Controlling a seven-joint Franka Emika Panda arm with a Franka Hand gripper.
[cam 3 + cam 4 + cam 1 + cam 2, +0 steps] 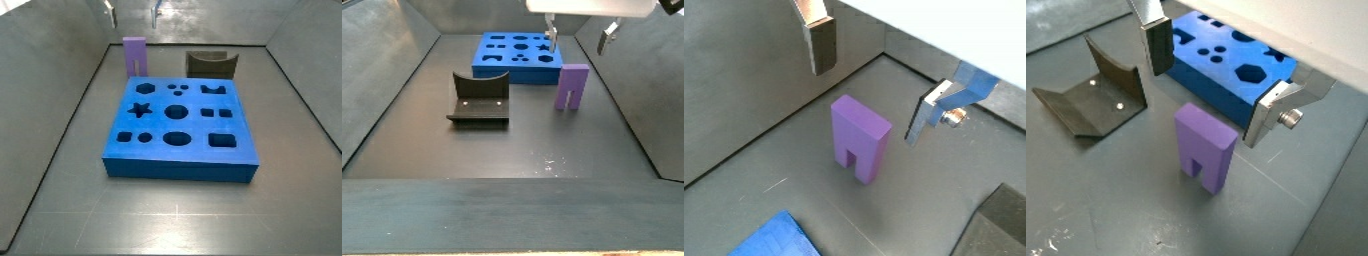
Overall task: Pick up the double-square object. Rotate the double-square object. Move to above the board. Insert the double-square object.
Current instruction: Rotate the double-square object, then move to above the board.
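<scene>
The double-square object (859,140) is a light purple block standing upright on the grey floor, with a slot cut in its lower end. It also shows as the block (1203,150) (135,55) (573,88) in the other views, beside one end of the blue board (181,125) (513,55) (1227,65). My gripper (870,100) (1209,103) hangs open above the block. One finger is on each side and neither touches it. In the side views the gripper (579,38) (134,14) sits clearly higher than the block's top.
The dark fixture (1093,95) (211,63) (480,100) stands on the floor beside the block, off the same end of the board. Grey walls enclose the floor on all sides. A corner of the board (775,238) shows in a wrist view.
</scene>
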